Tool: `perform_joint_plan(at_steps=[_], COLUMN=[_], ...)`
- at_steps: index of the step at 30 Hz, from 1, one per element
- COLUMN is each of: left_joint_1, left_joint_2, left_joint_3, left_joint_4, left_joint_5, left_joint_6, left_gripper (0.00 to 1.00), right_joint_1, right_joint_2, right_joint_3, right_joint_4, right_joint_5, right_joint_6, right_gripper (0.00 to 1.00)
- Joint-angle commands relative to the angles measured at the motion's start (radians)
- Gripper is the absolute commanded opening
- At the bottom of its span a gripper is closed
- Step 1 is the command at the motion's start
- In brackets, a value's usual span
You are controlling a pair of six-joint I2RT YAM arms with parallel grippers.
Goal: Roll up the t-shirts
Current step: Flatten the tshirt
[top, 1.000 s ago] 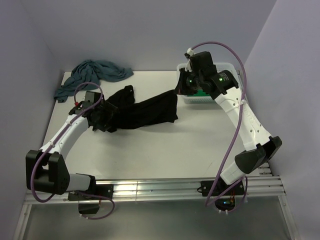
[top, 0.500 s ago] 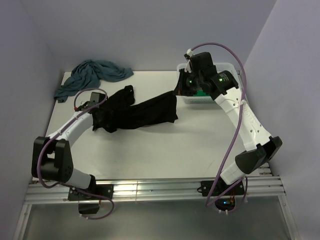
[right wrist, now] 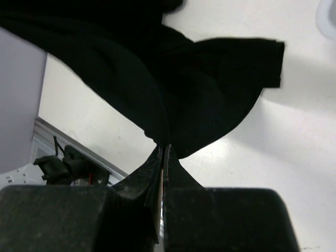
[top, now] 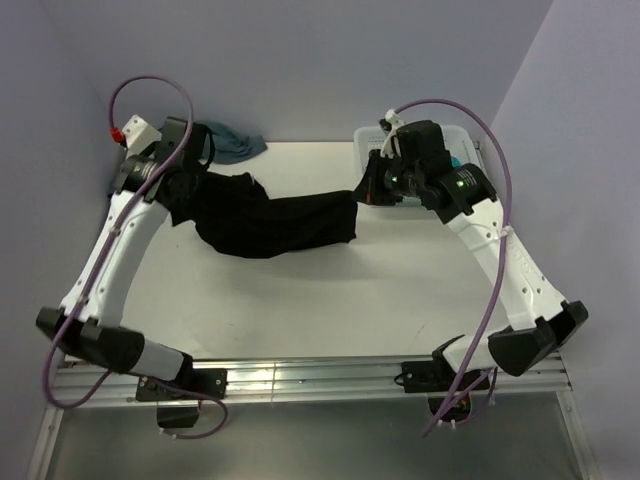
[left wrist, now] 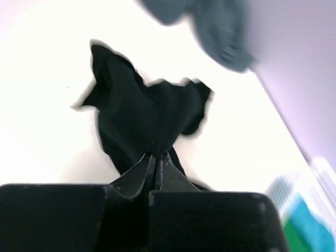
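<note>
Top view: rolling has not begun. The black t-shirt (top: 275,225) spans the surface (top: 300,300) unrolled, drawn out between the left tool (top: 183,195) and the right tool (top: 362,190). The dusty-blue t-shirt (top: 238,146) lies crumpled at the far edge, and coloured cloth shows in the basket (top: 458,131).
Left wrist view: the left tool is pressed together, pinching a gathered end of the black cloth.
Right wrist view: the right tool is likewise pressed together on the opposite end.
Judged remaining: lay flat, roll, repeat for every shirt
</note>
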Motion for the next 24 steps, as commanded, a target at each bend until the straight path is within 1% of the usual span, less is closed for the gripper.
perform_joint_plan(at_steps=[1, 2, 3, 4, 5, 6, 7, 8, 9, 10, 11, 12, 13, 14, 15, 16, 17, 18, 19, 20, 21, 22, 24], left_joint_1=[-0.054, -0.054, -0.054, -0.054, -0.054, -0.055, -0.055, -0.055, -0.055, -0.055, -0.052, -0.052, -0.035, -0.021, -0.008, 0.021, 0.035, 0.049, 0.075, 0.086, 0.098, 0.12, 0.138], left_joint_2=[-0.112, -0.105, -0.053, -0.008, 0.039, 0.148, 0.2, 0.246, 0.326, 0.358, 0.386, 0.423, 0.431, 0.429, 0.391, 0.358, 0.318, 0.223, 0.174, 0.125, 0.036, -0.004, -0.096], left_joint_3=[-0.033, -0.041, -0.038, 0.024, 0.072, 0.13, 0.229, 0.264, 0.285, 0.301, 0.29, 0.27, 0.206, 0.16, 0.107, -0.002, -0.053, -0.104, -0.197, -0.237, -0.274, -0.337, -0.391], left_joint_4=[-0.007, 0.086, 0.11, 0.113, 0.067, 0.027, -0.02, -0.071, -0.092, -0.109, -0.128, -0.134, -0.129, -0.101, -0.008, 0.045, 0.092, 0.145, 0.262, 0.306, 0.353, 0.405, 0.423], left_joint_5=[-0.04, 0.004, 0.031, 0.048, 0.083, 0.088, 0.091, 0.106, 0.114, 0.121, 0.12, 0.144, 0.167, 0.209, 0.303, 0.345, 0.379, 0.416, 0.495, 0.525, 0.555, 0.595, 0.615], left_joint_6=[0.156, 0.169, 0.198, 0.209, 0.22, 0.228, 0.234, 0.254, 0.289, 0.303, 0.308, 0.311, 0.303, 0.303, 0.324, 0.323, 0.317, 0.32, 0.32, 0.317, 0.312, 0.306, 0.271], left_gripper=[0.0, 0.01, 0.0, 0.0, 0.0, 0.0, 0.0, 0.03, 0.05, 0.1, 0.3, 0.39, 0.44, 0.55, 0.58, 0.62, 0.74, 0.8, 0.86, 0.99, 1.0, 0.99, 0.99], right_joint_1=[-0.008, -0.011, -0.019, -0.039, -0.056, -0.074, -0.109, -0.126, -0.14, -0.151, -0.165, -0.168, -0.169, -0.171, -0.171, -0.173, -0.173, -0.173, -0.174, -0.174, -0.177, -0.18, -0.179], right_joint_2=[-0.063, -0.043, -0.029, -0.018, 0.008, 0.02, 0.028, 0.045, 0.051, 0.054, 0.062, 0.063, 0.066, 0.065, 0.063, 0.063, 0.063, 0.062, 0.062, 0.06, 0.059, 0.059, 0.06], right_joint_3=[0.023, 0.034, 0.062, 0.08, 0.098, 0.132, 0.141, 0.148, 0.143, 0.134, 0.123, 0.099, 0.086, 0.073, 0.048, 0.037, 0.027, 0.01, 0.001, -0.01, -0.03, -0.039, -0.059], right_joint_4=[0.081, 0.071, 0.067, 0.055, 0.044, 0.036, 0.028, 0.027, 0.025, 0.031, 0.036, 0.039, 0.047, 0.056, 0.064, 0.073, 0.076, 0.077, 0.081, 0.085, 0.088, 0.094, 0.096], right_joint_5=[0.055, 0.064, 0.074, 0.078, 0.084, 0.089, 0.094, 0.094, 0.091, 0.086, 0.084, 0.083, 0.083, 0.087, 0.089, 0.094, 0.106, 0.11, 0.115, 0.117, 0.115, 0.115, 0.12], right_joint_6=[-0.011, -0.013, -0.008, -0.007, -0.002, 0.007, 0.012, 0.015, 0.021, 0.024, 0.025, 0.03, 0.029, 0.029, 0.03, 0.03, 0.03, 0.03, 0.029, 0.029, 0.029, 0.029, 0.03], right_gripper=[0.0, 0.0, 0.0, 0.0, 0.0, 0.0, 0.0, 0.0, 0.0, 0.0, 0.0, 0.0, 0.0, 0.0, 0.0, 0.0, 0.0, 0.0, 0.0, 0.0, 0.0, 0.0, 0.0])
